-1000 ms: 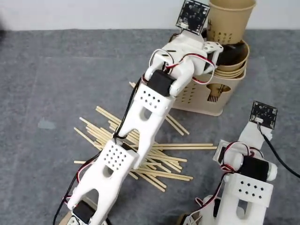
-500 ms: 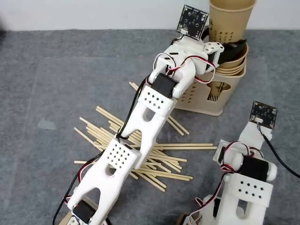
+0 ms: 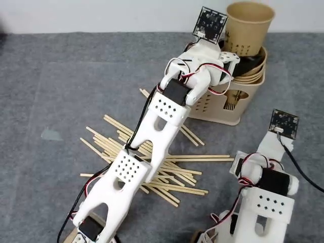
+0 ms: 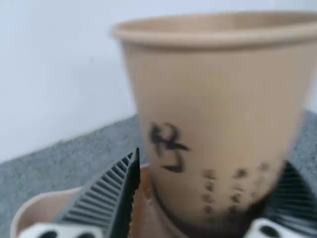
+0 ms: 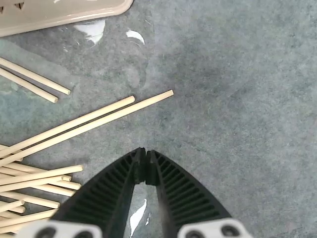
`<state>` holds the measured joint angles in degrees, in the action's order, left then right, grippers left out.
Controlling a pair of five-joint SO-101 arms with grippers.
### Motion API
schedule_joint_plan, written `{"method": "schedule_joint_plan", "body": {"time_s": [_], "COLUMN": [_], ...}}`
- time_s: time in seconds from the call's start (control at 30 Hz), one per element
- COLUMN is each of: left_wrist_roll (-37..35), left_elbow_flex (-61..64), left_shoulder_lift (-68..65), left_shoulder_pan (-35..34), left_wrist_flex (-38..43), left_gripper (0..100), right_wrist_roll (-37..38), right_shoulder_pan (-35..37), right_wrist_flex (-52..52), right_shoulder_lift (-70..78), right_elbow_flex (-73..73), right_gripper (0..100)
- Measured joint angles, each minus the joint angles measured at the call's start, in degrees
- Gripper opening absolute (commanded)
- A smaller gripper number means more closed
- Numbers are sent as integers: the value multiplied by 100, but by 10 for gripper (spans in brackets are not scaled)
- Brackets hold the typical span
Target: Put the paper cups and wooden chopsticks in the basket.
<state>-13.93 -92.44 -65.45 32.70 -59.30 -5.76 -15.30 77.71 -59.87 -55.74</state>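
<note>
Releasing a paper cup (image 3: 249, 28) over the basket (image 3: 223, 109)

My left fingers (image 4: 109, 198) open around it, upright on the stacked cups (image 3: 253, 76), far right. My right fingers (image 5: 119, 193) are pressed together over the table (image 3: 61, 91), near the scattered chopsticks (image 3: 152, 162).

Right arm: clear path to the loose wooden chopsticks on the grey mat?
Likely yes: nearest wooden chopsticks lie bare beside the right gripper, nothing between. Its jaws are shut, so open first.

One basket (image 3: 223, 109). One paper cup (image 3: 249, 30) between the open left fingers (image 4: 212, 158), at least three nested cups (image 3: 251, 76) beneath it. Chopsticks (image 3: 172, 172) near the right gripper (image 5: 146, 158): some two dozen, too tangled to count.
</note>
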Motion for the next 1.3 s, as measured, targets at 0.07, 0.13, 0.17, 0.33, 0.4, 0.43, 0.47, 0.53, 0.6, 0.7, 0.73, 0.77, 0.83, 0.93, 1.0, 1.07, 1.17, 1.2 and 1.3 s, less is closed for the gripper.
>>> {"method": "schedule_joint_plan", "body": {"time_s": [0.07,0.13,0.17,0.33,0.4,0.43,0.47,0.53,0.6,0.7,0.73,0.77,0.83,0.93,1.0,1.07,1.17,1.2,1.3], "left_wrist_roll": [-18,-70,-70,-70,-88,-88,-97,-97,-97,-97,-97,-97,-97,-97,-97,-97,-97,-97,-88], "left_elbow_flex": [0,0,0,0,0,0,0,0,0,0,0,0,0,0,0,0,0,0,0], "left_shoulder_lift": [62,79,88,97,97,114,167,325,527,782,826,862,888,888,1002,1248,1767,1943,2365], "left_shoulder_pan": [-26,-35,-35,-35,-35,-35,-35,-26,-9,-18,-18,-18,-18,-26,-70,-88,-70,-62,-44], "left_wrist_flex": [-273,-448,-484,-484,-484,-484,-484,-484,-484,-484,-484,-484,-484,-484,-598,-905,-1512,-1714,-2435], "left_gripper": [490,491,491,491,491,491,491,491,491,491,491,491,491,491,491,491,490,490,490], "right_wrist_roll": [0,0,0,0,0,0,0,0,0,0,0,0,0,0,0,0,0,0,0], "right_shoulder_pan": [0,0,0,0,0,0,0,0,0,0,0,0,0,0,0,0,0,0,0], "right_wrist_flex": [0,0,0,0,0,0,0,0,0,0,0,0,0,0,0,0,0,0,0], "right_shoulder_lift": [0,0,0,0,0,0,0,0,0,0,0,0,0,0,0,0,0,0,0], "right_elbow_flex": [0,0,0,0,0,0,0,0,0,0,0,0,0,0,0,0,0,0,0], "right_gripper": [12,12,12,12,12,12,12,12,12,12,12,12,12,12,12,12,12,12,12]}}
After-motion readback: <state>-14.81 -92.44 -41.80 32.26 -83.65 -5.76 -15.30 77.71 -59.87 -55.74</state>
